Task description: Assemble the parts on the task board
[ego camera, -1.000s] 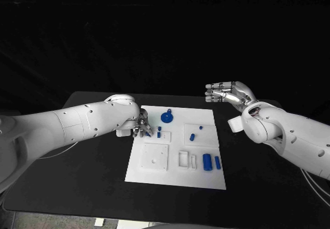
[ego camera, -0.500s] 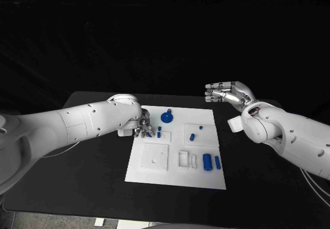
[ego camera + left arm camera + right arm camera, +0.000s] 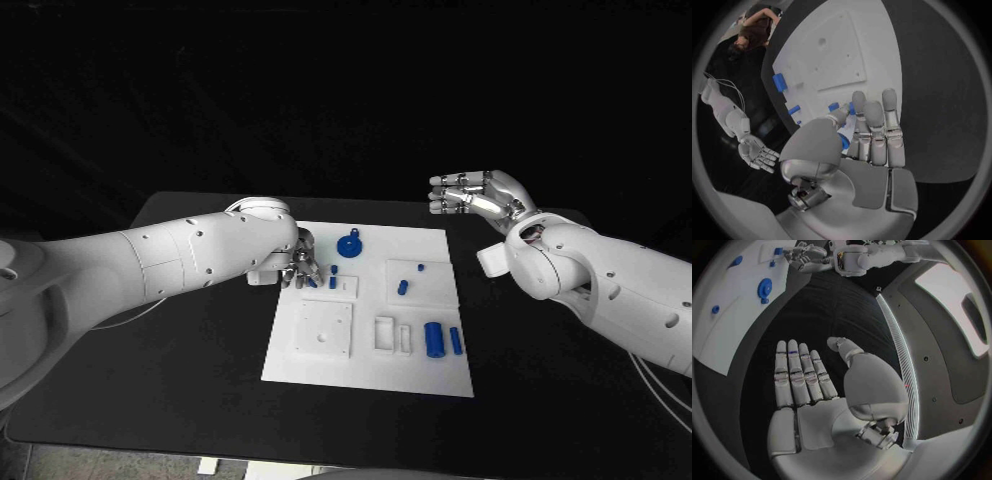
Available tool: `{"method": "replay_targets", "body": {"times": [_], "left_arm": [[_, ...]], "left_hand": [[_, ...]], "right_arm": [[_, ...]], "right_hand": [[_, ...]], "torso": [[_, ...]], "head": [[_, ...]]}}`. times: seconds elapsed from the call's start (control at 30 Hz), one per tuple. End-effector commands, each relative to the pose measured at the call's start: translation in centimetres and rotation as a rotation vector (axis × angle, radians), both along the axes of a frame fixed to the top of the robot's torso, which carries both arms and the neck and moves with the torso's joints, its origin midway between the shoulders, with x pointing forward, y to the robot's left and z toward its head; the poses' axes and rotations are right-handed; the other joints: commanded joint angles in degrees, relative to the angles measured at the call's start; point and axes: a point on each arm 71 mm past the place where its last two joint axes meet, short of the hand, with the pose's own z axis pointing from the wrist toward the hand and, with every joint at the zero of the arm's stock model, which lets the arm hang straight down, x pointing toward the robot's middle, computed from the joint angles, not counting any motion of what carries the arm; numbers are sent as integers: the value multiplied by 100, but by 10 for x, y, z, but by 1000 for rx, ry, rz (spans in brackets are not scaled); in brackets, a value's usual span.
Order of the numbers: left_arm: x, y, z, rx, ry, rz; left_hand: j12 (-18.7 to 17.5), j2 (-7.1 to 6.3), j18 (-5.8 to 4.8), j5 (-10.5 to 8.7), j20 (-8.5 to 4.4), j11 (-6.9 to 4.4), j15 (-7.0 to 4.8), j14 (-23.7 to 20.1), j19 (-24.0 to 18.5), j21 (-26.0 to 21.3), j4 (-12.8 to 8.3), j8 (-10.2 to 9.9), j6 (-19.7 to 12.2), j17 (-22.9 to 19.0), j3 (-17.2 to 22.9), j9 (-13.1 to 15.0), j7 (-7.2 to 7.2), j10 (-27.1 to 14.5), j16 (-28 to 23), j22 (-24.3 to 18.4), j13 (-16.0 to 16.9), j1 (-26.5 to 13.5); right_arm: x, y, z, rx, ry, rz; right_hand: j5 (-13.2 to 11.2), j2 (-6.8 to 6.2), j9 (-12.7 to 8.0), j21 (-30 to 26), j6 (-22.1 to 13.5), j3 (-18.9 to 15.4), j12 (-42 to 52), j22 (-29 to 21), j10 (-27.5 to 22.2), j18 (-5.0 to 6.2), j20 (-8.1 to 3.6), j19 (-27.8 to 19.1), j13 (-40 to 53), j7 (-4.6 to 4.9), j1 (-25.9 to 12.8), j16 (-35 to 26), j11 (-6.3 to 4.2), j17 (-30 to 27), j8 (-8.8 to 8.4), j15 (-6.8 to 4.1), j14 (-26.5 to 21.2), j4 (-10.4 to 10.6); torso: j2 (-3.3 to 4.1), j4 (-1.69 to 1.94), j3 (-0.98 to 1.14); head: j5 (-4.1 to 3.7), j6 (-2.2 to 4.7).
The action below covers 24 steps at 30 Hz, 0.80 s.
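Observation:
The white task board (image 3: 361, 360) lies mid-table. My left hand (image 3: 302, 266) rests at the board's upper left, and its thumb and fingers pinch a small blue peg (image 3: 834, 106) there. Two more short pegs (image 3: 335, 277) stand just right of that hand, with a round blue knob (image 3: 351, 243) behind them. Two small pieces (image 3: 405, 287) sit in a square block at centre right. Two blue cylinders (image 3: 434, 337) lie at the lower right. My right hand (image 3: 477, 195) hangs open above the table's back right, off the board, palm bare (image 3: 807, 385).
A raised white square plate (image 3: 325, 327) and a small slotted block (image 3: 385, 333) occupy the board's lower half. Black table surface (image 3: 173, 380) surrounds the board on all sides. My right forearm (image 3: 606, 280) reaches over the table's right edge.
My left forearm has swung a little, while its hand stays at the same spot on the board's upper left. The right hand has not moved.

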Motion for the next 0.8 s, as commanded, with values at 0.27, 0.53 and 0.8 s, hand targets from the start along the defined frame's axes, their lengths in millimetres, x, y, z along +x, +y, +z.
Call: {"method": "replay_targets", "body": {"times": [0.27, 0.53, 0.8], "left_arm": [[-1, 1, -2, 41, 25, -28], [-2, 0, -2, 47, 36, -37], [-2, -2, -3, 44, 38, -42]], "left_hand": [[38, 146, -87, 15, 5, 7, 3, -34, -27, 23, -389, 19, 6, -9, 342, -29, -32, -18, 43, 112, -10, 200], [37, 138, -87, 15, 6, 10, 4, -39, -37, 25, -410, 19, 8, -10, 338, -48, -31, -20, 48, 111, -15, 204], [37, 140, -87, 15, 6, 9, 3, -39, -38, 28, -412, 20, 9, -10, 329, -60, -31, -17, 52, 111, -19, 199]], "right_arm": [[-1, 2, 0, 3, -1, 20], [-1, 2, 0, 3, -1, 20], [-1, 2, 0, 3, -1, 21]], "right_hand": [[21, 43, -8, -2, -46, -30, -23, -8, -35, 65, 17, -42, -9, -3, -18, -19, -16, -7, -18, -3, -30, -6], [21, 43, -8, -2, -46, -30, -23, -8, -35, 65, 17, -42, -9, -3, -18, -19, -16, -7, -18, -3, -30, -6], [28, 48, -9, -1, -50, -50, -22, -7, -34, 65, 18, -42, -8, -4, -18, -20, -16, -8, -18, -3, -30, 5]], "torso": [[-1, 6, -1], [-1, -1, 0], [0, -2, 4]], "head": [[-9, -24], [-11, -22], [-13, -24]]}}
